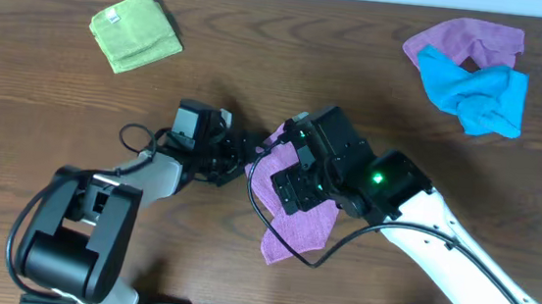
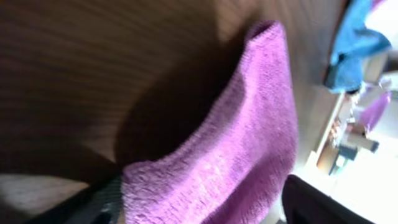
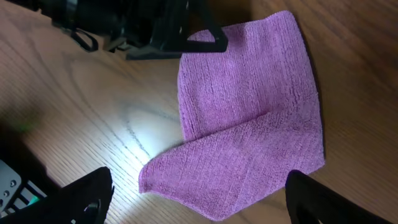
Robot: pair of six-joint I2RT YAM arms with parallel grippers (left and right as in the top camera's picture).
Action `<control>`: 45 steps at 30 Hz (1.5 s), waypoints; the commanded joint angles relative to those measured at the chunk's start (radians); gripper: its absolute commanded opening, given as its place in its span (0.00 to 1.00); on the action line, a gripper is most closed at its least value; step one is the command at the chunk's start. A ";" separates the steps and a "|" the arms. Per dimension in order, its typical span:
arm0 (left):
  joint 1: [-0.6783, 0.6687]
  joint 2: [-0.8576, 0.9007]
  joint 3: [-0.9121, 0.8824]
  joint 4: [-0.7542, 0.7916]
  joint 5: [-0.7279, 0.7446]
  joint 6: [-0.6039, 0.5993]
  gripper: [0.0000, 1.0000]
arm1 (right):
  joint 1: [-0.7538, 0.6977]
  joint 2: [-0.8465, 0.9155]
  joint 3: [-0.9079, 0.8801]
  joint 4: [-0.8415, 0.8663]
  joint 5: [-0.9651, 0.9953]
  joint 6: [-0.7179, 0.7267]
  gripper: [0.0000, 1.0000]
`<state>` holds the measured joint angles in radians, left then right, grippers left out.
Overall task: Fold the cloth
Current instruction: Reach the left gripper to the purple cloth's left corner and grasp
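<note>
Dark wood-grain surface (image 1: 278, 74) carries the lilac cloth (image 1: 291, 235) at its centre, one flap folded over. Soft, light and limp, it looks likely to sag; best pinched at a corner. The left gripper (image 1: 241, 161) straddles its edge, whether clamped I cannot tell. The right gripper (image 3: 205, 194) hovers spread, empty.

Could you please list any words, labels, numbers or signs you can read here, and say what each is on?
No text here is readable.
The white tag on the lime-green cloth is too small to read.
The centre purple cloth shows no lettering.
</note>
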<state>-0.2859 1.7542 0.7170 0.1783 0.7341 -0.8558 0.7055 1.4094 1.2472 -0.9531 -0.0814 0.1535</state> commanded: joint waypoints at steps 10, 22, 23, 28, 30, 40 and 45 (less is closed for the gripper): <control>-0.043 0.061 0.005 0.037 -0.036 -0.011 0.22 | 0.008 0.000 -0.002 -0.001 0.003 0.018 0.89; 0.046 -0.020 0.025 0.076 0.137 0.086 0.06 | 0.006 -0.005 -0.002 -0.044 0.030 -0.013 0.89; 0.058 -0.037 0.025 0.069 0.140 0.086 0.06 | 0.006 -0.005 -0.002 -0.052 0.029 -0.013 0.89; 0.129 -0.163 0.026 -0.021 0.150 0.116 0.06 | 0.006 -0.005 -0.002 -0.088 0.021 -0.013 0.89; 0.150 -0.204 0.026 -0.070 0.148 0.143 0.06 | 0.006 -0.005 -0.002 -0.108 0.013 -0.014 0.89; 0.236 -0.310 0.026 -0.378 0.095 0.297 0.06 | 0.006 -0.005 -0.002 -0.220 -0.094 -0.039 0.90; 0.237 -0.310 0.026 -0.461 0.059 0.332 0.06 | 0.007 -0.005 -0.024 -0.298 -0.171 -0.039 0.91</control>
<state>-0.0536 1.4521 0.7307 -0.2680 0.8242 -0.5774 0.7055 1.4094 1.2457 -1.2354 -0.1913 0.1253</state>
